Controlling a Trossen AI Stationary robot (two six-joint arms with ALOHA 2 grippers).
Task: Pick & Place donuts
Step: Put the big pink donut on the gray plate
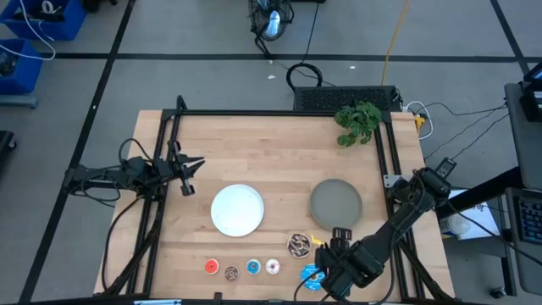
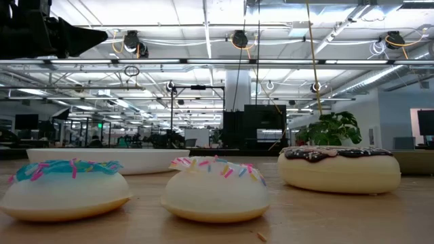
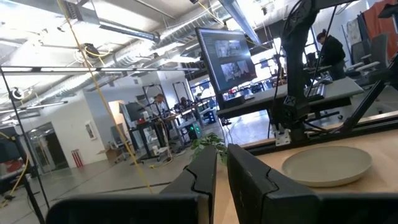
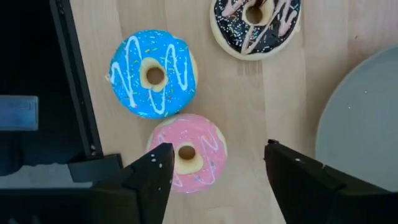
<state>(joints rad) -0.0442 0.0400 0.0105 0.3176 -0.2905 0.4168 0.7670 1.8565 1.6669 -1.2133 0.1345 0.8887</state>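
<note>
The right tool [image 4: 214, 168], fingers spread and holding nothing, hangs over the pink donut [image 4: 186, 152] at the worktop's [image 1: 279, 152] near right edge. The blue sprinkled donut [image 4: 153, 73] lies just beside the pink one, the chocolate sprinkled donut [image 4: 255, 25] near the grey plate [image 4: 367, 118]. The left tool [image 1: 191, 175], fingers pressed nearly together and empty, waits at the left edge; four tiny donuts [image 1: 241, 268] form a row below the white plate [image 1: 237, 209].

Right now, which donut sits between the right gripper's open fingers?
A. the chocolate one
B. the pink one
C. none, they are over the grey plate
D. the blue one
B: in the right wrist view the pink donut lies on the table between the spread fingers of the right gripper, not gripped.
</note>
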